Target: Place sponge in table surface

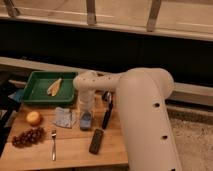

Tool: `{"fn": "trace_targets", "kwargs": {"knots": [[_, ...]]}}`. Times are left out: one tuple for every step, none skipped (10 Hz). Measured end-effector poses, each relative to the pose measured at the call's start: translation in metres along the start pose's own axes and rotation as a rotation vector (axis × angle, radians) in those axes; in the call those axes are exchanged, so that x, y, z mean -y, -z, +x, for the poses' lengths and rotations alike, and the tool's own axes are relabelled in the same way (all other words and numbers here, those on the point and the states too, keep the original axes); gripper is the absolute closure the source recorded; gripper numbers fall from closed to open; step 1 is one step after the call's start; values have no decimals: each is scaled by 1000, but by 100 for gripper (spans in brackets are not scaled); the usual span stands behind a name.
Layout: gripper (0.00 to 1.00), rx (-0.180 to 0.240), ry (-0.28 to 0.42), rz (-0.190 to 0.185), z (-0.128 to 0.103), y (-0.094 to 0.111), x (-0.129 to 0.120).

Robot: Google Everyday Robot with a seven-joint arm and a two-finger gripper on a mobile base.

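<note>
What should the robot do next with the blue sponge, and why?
Probably open the gripper and let go, then lift away. The sponge sits low under it, seemingly resting on the table surface between the grey-blue cloth and the black remote, so it looks ready to release.

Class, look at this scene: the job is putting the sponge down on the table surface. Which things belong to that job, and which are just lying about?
Part of the job: sponge, gripper right above it, table surface.

Lying about: green tray, grey-blue cloth, black remote, fork, grapes, round fruit.
</note>
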Motion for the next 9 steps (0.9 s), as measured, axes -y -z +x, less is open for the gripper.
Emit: {"fn": "trace_targets", "kwargs": {"knots": [[44, -4, 0, 1, 0, -2, -1], [32, -6, 1, 4, 0, -2, -1], [24, -5, 3, 8, 0, -1, -1], [20, -4, 2, 13, 0, 0, -1], [20, -3, 2, 15, 0, 1, -2], [20, -2, 0, 18, 1, 1, -2], [20, 2, -11, 20, 1, 3, -1], [20, 1, -11, 20, 1, 3, -1], [20, 1, -11, 20, 1, 3, -1]]}}
